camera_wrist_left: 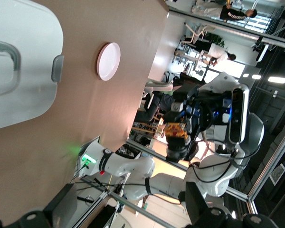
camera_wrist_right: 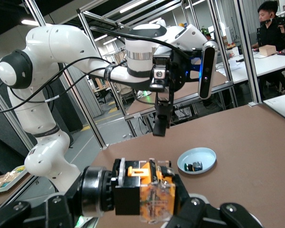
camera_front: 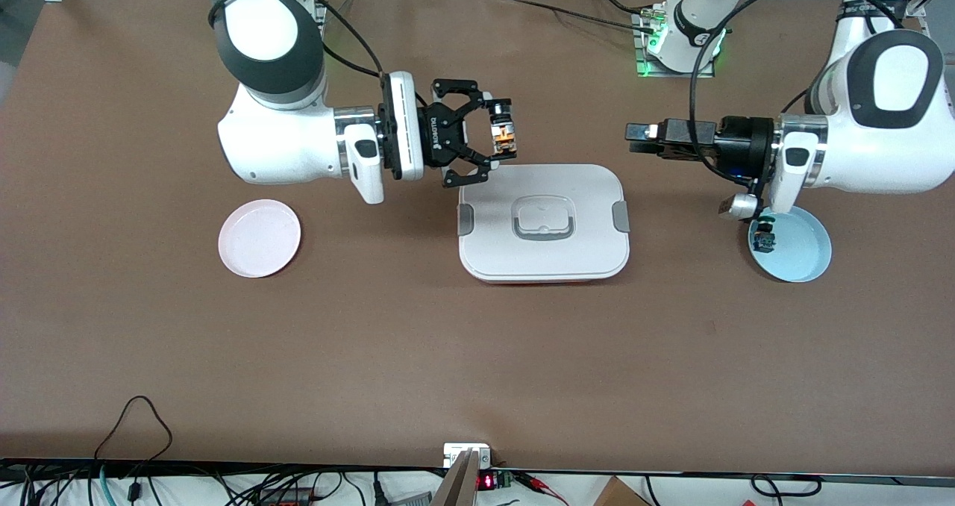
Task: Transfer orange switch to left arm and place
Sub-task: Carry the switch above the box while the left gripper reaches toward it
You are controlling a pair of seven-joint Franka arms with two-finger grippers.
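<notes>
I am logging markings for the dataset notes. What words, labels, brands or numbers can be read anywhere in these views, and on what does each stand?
White lettering on the right gripper body: it looks like a brand name, but is too small and turned to read with certainty.
Dark mark on the left arm's base collar: too small to read.
Red lit digits on the small display at the table edge nearest the front camera: too blurred to read.
The box, pink plate and blue plate: no text visible.

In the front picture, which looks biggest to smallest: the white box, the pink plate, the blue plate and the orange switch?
1. White box.
2. Pink plate and blue plate: they look about alike, so no ranking.
3. Orange switch, held up in the right pincer, looks smallest.
</notes>
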